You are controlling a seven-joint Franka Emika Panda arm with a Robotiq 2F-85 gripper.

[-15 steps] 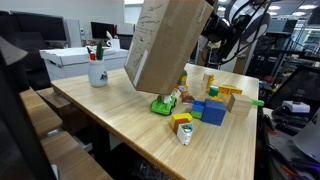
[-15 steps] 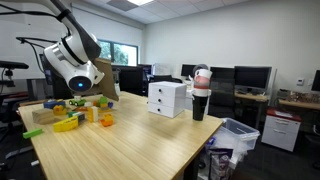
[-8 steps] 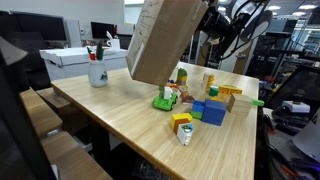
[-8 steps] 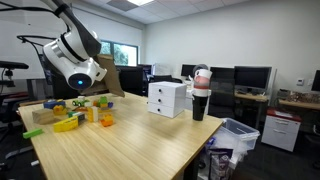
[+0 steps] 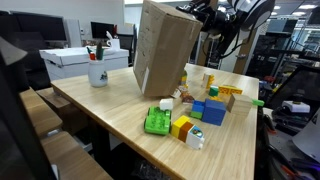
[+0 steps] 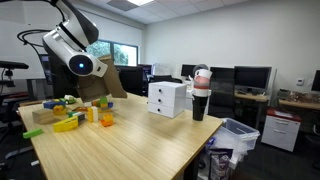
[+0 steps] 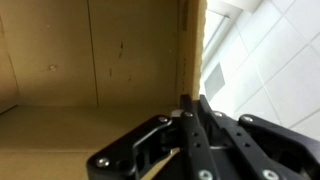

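My gripper (image 7: 190,108) is shut on the side wall of a large cardboard box (image 5: 165,50) and holds it tilted above the wooden table (image 5: 110,115). In the wrist view the box's bare inside (image 7: 90,70) fills the left. The gripper shows at the box's upper edge in an exterior view (image 5: 202,12). Below the box lie toy blocks: a green plate (image 5: 157,122), a yellow and white piece (image 5: 186,128), a blue cube (image 5: 213,111) and several more. The box (image 6: 104,87) and the toy pile (image 6: 66,115) also show beside the arm in an exterior view.
A white mug with pens (image 5: 97,70) and a white box (image 5: 75,60) stand at the table's far side. A white drawer unit (image 6: 167,98) and a dark cup (image 6: 199,100) stand near the table's edge. A bin (image 6: 235,135) is on the floor.
The box has been turned more upright. The green plate and other blocks now lie on the table in front of the box, nearer the front edge.
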